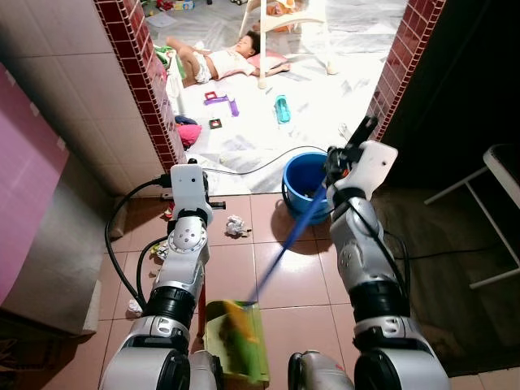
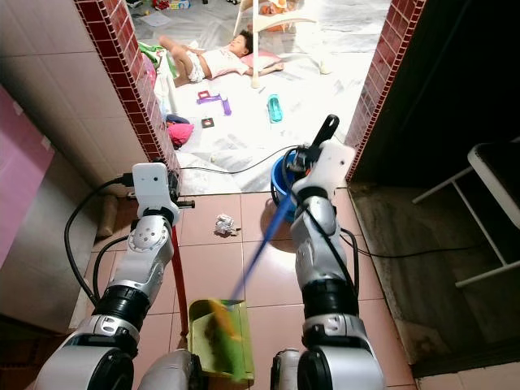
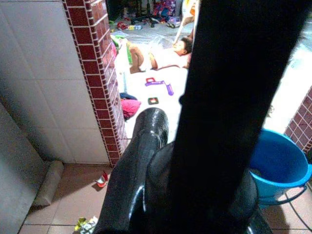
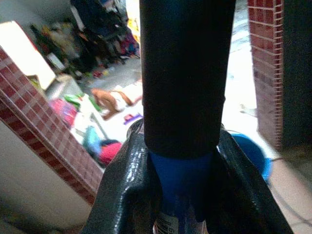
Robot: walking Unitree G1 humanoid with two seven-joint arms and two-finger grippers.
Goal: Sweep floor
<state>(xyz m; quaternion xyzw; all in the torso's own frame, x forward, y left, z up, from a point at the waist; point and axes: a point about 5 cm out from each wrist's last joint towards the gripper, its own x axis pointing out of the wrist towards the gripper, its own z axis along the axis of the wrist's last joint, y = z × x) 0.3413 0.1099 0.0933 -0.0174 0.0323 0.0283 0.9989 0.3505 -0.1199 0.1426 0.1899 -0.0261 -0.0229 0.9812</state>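
Note:
My right gripper (image 1: 348, 153) is raised in front of the doorway, shut on the blue broom handle (image 1: 292, 236). The handle slants down and towards me to the blurred yellow-green bristles (image 1: 236, 313) at the green dustpan (image 1: 237, 345), which lies on the brown tiles between my arms. My left gripper (image 3: 195, 170) is shut on the dustpan's long handle (image 2: 177, 272), red in the right eye view and dark in the left wrist view. A crumpled paper ball (image 1: 236, 225) lies on the tiles ahead, and small litter (image 3: 87, 224) sits by the wall.
A blue bucket (image 1: 302, 180) stands at the doorway between two red brick pillars (image 1: 146, 89). Beyond it a person (image 1: 227, 58) lies on the white floor among toys and a white chair (image 1: 294, 28). A folding chair (image 1: 497, 203) is to the right, and cables (image 1: 122, 244) run on the left.

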